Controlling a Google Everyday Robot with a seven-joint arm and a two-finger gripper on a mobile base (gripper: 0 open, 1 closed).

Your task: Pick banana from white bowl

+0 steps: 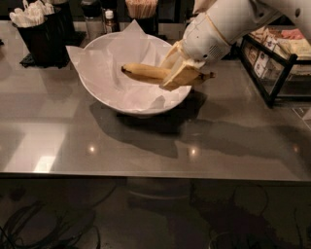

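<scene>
**Claw [181, 74] grips banana [143, 72] over white bowl [127, 108]**

Its fingers pinch the banana level above the paper-lined bowl's right side. The bowl sits near the counter's [146, 151] back edge, a black holder [43, 39] at the back-left corner.

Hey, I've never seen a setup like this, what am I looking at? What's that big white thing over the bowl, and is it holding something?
The big white thing is a robot arm, coming in from the upper right. At its tip is a two-fingered pincer, which works like a hand. There is only one camera, looking down at a grey counter from in front. On the counter sits a white bowl lined with crinkled white paper. The pincer is closed on a yellow banana, holding it roughly level over the bowl's right side. Behind the bowl stand a black holder of white items and a cup of wooden sticks. A black rack is at the right.
</scene>
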